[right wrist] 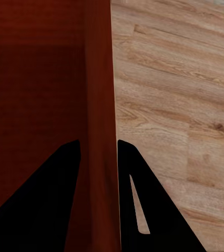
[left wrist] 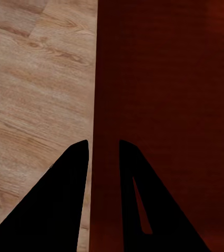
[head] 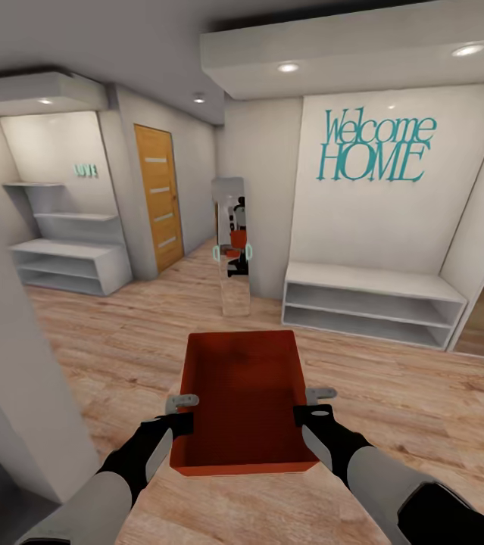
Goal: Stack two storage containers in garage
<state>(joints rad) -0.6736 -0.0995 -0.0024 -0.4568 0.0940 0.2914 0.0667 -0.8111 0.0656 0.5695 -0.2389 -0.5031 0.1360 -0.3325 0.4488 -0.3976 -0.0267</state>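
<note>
One orange-red container (head: 245, 401) is held off the wood plank floor (head: 393, 393) in front of the robot, open top upward, interior bare. The left gripper (head: 182, 412) is clamped on the container's left wall; in the left wrist view one finger (left wrist: 64, 199) lies outside the wall (left wrist: 104, 105) and the other inside. The right gripper (head: 313, 405) is clamped on the right wall; the right wrist view shows its fingers (right wrist: 143, 199) straddling that wall (right wrist: 97, 105) likewise. Ahead stand a narrow mirror (head: 231, 246) reflecting the robot, a white bench shelf (head: 370, 303) beneath "Welcome HOME" lettering (head: 374, 147), a wooden door (head: 158, 197), and stepped white shelves (head: 67, 250) at left.
</note>
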